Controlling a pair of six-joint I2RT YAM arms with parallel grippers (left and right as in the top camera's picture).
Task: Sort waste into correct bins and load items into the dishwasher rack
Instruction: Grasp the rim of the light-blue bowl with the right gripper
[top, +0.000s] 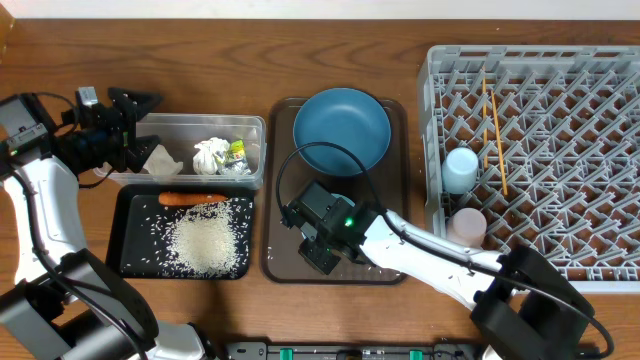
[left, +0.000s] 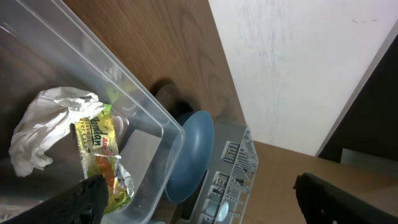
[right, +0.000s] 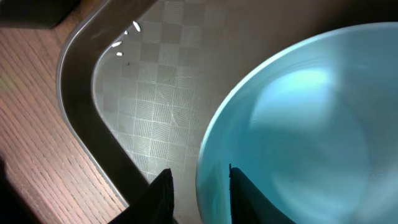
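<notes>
Print on wrapper (left: 98, 152) half-legible, in tub (left: 144, 104); left end effector (left: 202, 191) wide apart, right end effector (right: 199, 194) parted.

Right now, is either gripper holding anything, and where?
Nothing is held. The left gripper is open at the clear tub; the right gripper is open, rim of the blue plate showing between its fingers.

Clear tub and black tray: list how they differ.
The clear tub is see-through with tall walls; the black tray is opaque and shallow. The tub holds crumpled paper and a wrapper; the tray holds rice and a carrot. Both are rectangular, about the same footprint.
</notes>
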